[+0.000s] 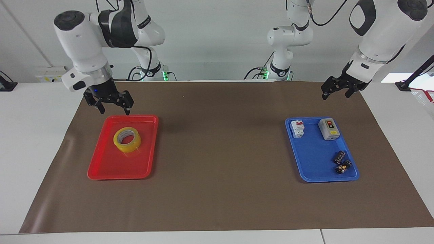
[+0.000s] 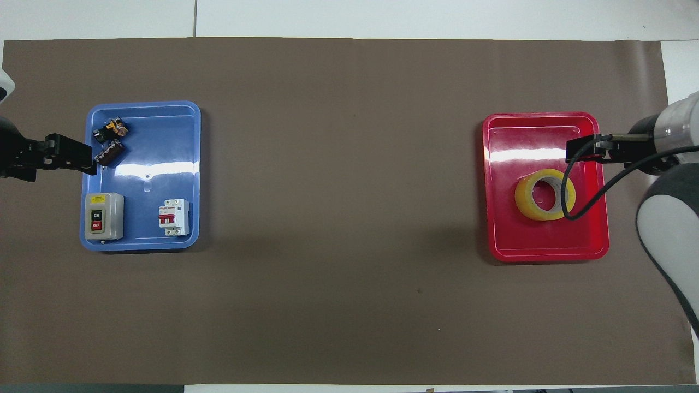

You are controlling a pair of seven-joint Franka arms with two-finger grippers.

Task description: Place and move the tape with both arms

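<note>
The tape point(image 1: 127, 139) point(image 2: 545, 194), a yellow roll with a pale core, lies flat and free in the red tray point(image 1: 112, 169) point(image 2: 546, 248) toward the right arm's end of the table. My right gripper point(image 1: 114, 111) point(image 2: 581, 150) hangs open and empty, raised over the tray. A black cable from that arm loops across the tape in the overhead view. My left gripper point(image 1: 335, 96) point(image 2: 68, 157) waits open and empty, up over the mat by the blue tray point(image 1: 312, 169) point(image 2: 164, 125).
The blue tray holds a grey switch box point(image 1: 329, 128) point(image 2: 104, 216), a white breaker point(image 1: 297, 128) point(image 2: 174, 217) and two small black parts point(image 1: 341, 162) point(image 2: 109, 144). A brown mat point(image 1: 220, 152) covers the table. The bases of my two white arms point(image 1: 284, 40) stand at the robots' end.
</note>
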